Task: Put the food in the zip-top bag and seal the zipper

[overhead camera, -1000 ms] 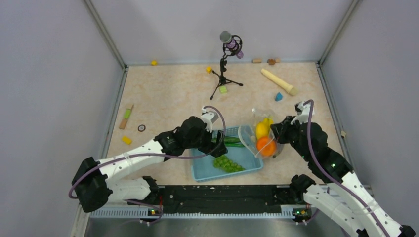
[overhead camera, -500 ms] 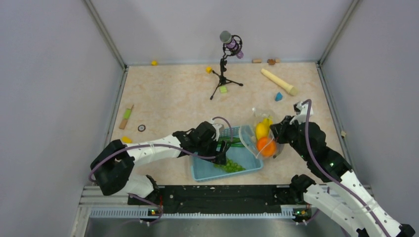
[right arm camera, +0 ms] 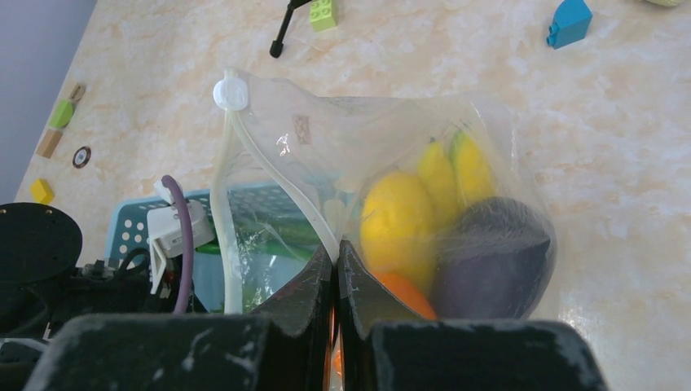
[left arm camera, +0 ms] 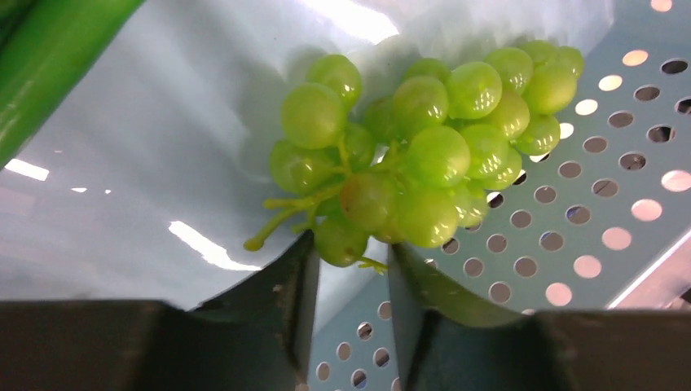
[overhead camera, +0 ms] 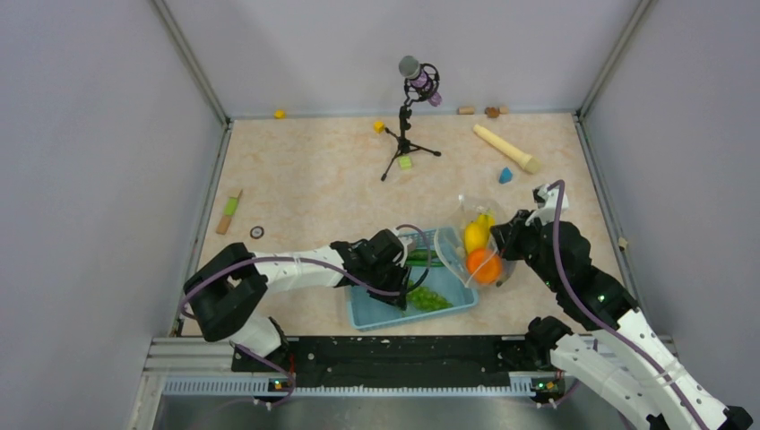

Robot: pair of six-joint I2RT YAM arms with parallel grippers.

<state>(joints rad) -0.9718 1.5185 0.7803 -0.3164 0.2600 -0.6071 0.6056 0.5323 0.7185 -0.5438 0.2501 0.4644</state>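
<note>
Left wrist: glossy green grapes point(left arm camera: 415, 155) in blue basket point(left arm camera: 588, 213), lowest grape between parted left gripper point(left arm camera: 352, 251) jaws; right gripper point(right arm camera: 336, 251) pinching zip-top bag point(right arm camera: 326, 138).

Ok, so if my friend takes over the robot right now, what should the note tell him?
Left pincer: jaws apart, straddling the near end of the green grapes in the blue basket; nothing lifted yet.
Right pincer: shut on the mouth edge of the zip-top bag, whose mouth gapes.
Done: banana, yellow oval fruit, orange and eggplant are in the bag.
Left to do: the grapes and the cucumber, both in the basket, go in. Then seal the zipper, which is open.
</note>
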